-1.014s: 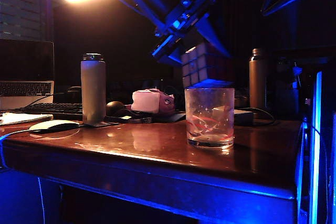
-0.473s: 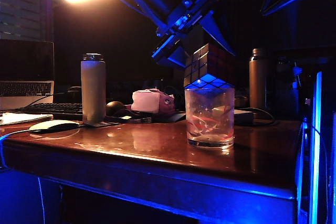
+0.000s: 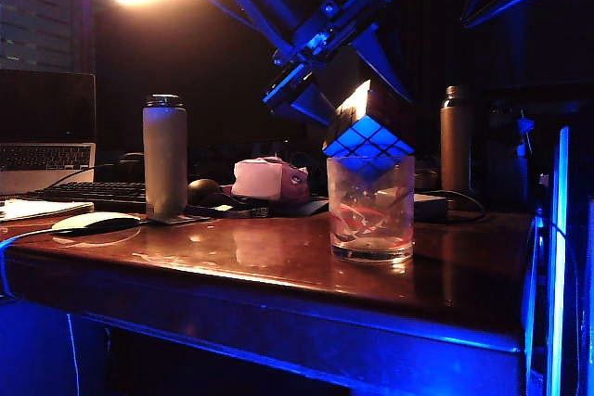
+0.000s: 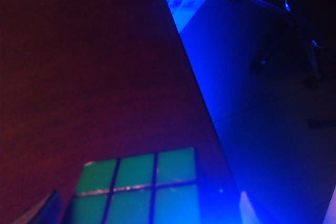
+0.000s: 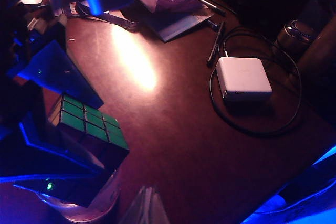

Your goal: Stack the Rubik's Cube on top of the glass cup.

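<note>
Fingers of the left gripper [image 3: 357, 67] stand spread wide on either side of the Rubik's Cube [image 3: 369, 127], and we see a gap at each flank, so we judge the cube released, not clamped. It sits tilted, one corner dipping into the mouth of the glass cup [image 3: 371, 208], not flat across the rim. The cup stands upright on the wooden surface [image 3: 278, 257], near its right end. In the left wrist view the cube's green face [image 4: 137, 184] and the surface edge show.

We note the right gripper [image 5: 144, 205] hanging near the cup; its fingers are fully closed, with nothing between them.

Risks, in our judgement:
- The tilted cube may slide off the rim or wedge corner-down in the cup, since it is about as wide as the opening.
- A spread finger could catch an edge of the cube on withdrawal and drag it off.
- Any knock to the cup could tip it, as it stands not far from the surface edge.
</note>
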